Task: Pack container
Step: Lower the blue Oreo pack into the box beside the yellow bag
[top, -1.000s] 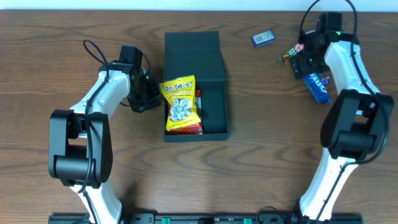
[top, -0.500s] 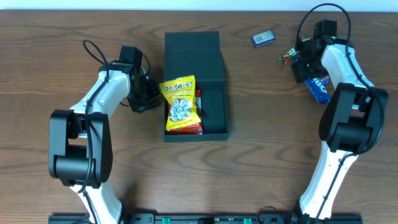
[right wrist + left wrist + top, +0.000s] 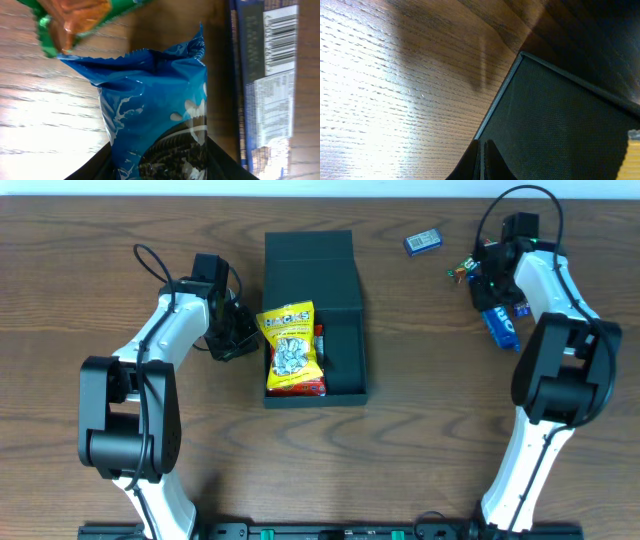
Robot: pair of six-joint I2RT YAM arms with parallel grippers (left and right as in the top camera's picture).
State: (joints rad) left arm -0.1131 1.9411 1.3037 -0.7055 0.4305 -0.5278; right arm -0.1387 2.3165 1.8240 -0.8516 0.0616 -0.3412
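The container, a dark teal box, stands open at the table's middle with its flap lid folded back. A yellow snack packet lies over its left half, with a red packet under it. My left gripper is shut and empty, its tips at the left wall of the container. My right gripper at the far right is shut on a blue cookie packet, which shows between the fingers.
A green wrapper lies just left of the right gripper and also shows in the right wrist view. A dark blue bar with a barcode lies beside the cookie packet. A small blue packet sits at the back.
My right gripper has turned and shifted slightly left, swinging the blue cookie packet with it. The left arm and the container have not moved.
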